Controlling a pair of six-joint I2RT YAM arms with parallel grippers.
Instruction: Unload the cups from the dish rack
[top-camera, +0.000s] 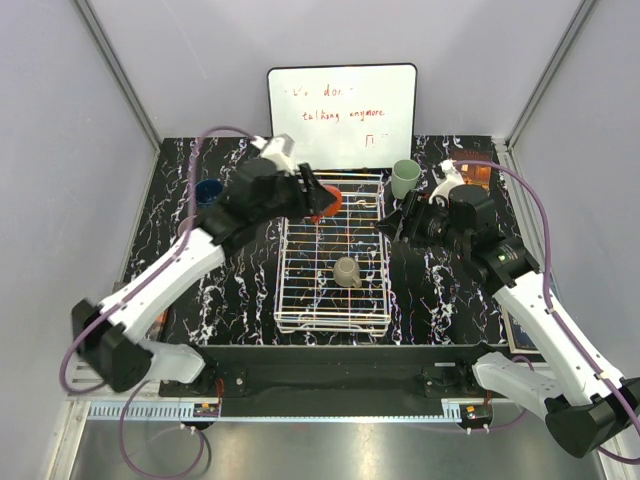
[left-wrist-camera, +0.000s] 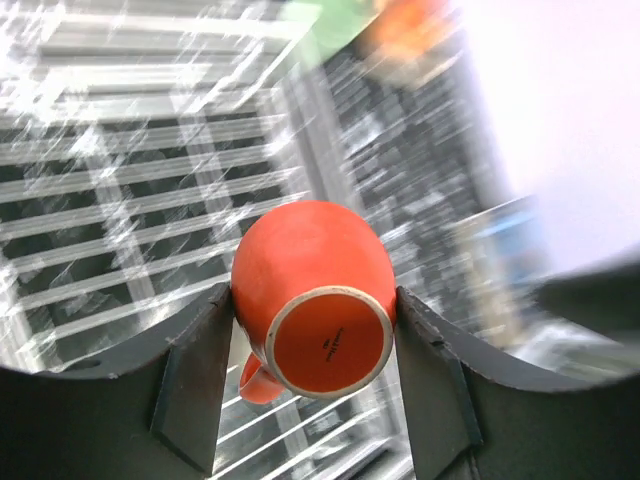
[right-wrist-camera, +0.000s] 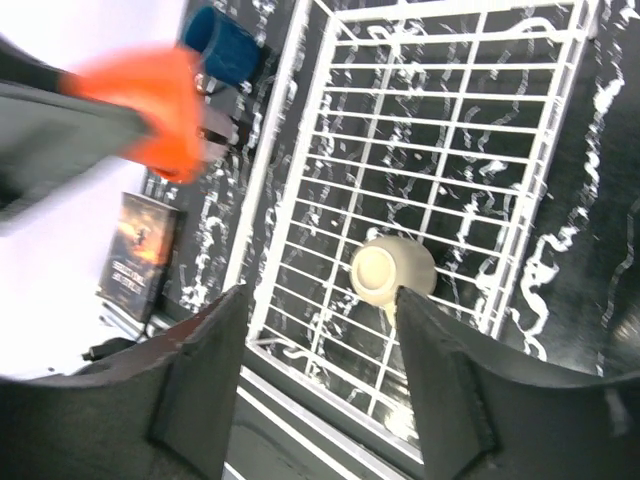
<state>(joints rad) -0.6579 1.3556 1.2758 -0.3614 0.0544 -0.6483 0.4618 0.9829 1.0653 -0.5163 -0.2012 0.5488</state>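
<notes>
Left pincer (top-camera: 318, 203): we find it clamped on the orange mug (left-wrist-camera: 310, 270), above the rack's (top-camera: 332, 328) far end | right pincer (right-wrist-camera: 320, 300): wide, empty, beside rack | taupe mug (top-camera: 347, 271): inverted inside rack | mint mug (top-camera: 405, 178), blue mug (top-camera: 208, 191): on table (top-camera: 250, 300).

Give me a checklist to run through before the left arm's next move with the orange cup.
1. Hold of left gripper on orange cup: ok, jaws press on both sides.
2. Cup lifted clear of dish rack wires: ok, it hangs well above the far end.
3. Path free of right gripper: ok, open, empty, at the rack's right side.
4. Distance from blue cup on the table left of the rack: ok, well apart.
5. Rack emptied: not ok, taupe cup inside.
</notes>
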